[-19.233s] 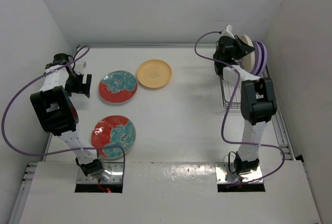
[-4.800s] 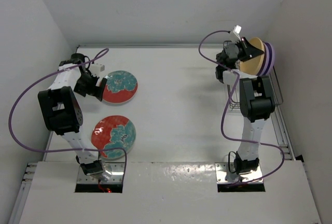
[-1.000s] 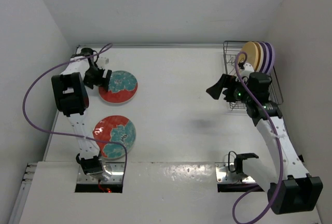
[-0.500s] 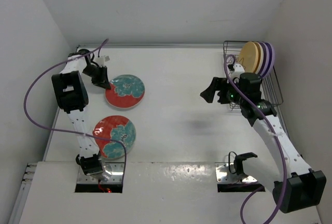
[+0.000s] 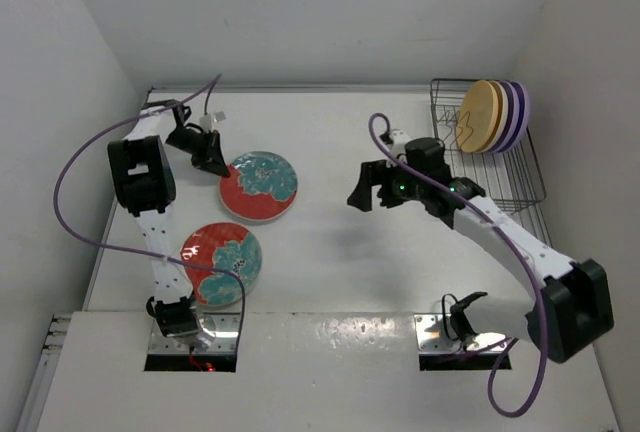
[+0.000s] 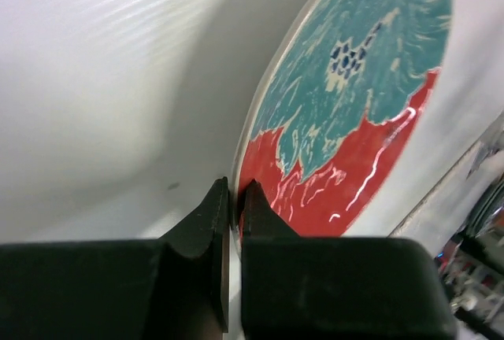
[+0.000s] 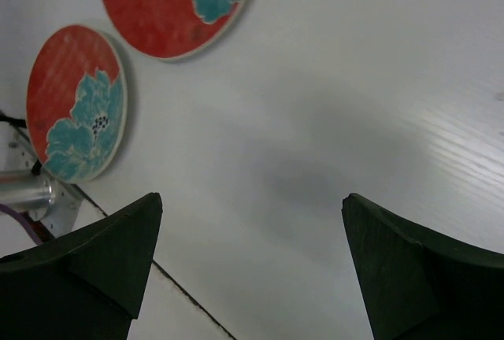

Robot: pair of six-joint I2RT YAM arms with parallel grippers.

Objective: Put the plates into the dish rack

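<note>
My left gripper (image 5: 217,164) (image 6: 235,191) is shut on the left rim of a red plate with teal flowers (image 5: 260,187) (image 6: 354,104), one finger on each side of the rim. A second red floral plate (image 5: 219,263) (image 7: 75,104) lies flat nearer the left arm's base. The dish rack (image 5: 520,177) stands at the back right and holds an orange-yellow plate (image 5: 478,117) in front and lilac plates (image 5: 517,110) behind it, all on edge. My right gripper (image 5: 362,193) (image 7: 252,198) hangs open over the bare middle of the table, holding nothing.
White walls close in the table on the left, back and right. Purple cables loop from both arms. The table's near edge and a metal base plate (image 7: 31,194) show at the lower left of the right wrist view.
The left gripper shut on the far red plate's rim and pulled it to the right. The right arm swung left, away from the rack toward the table's middle, now open.
</note>
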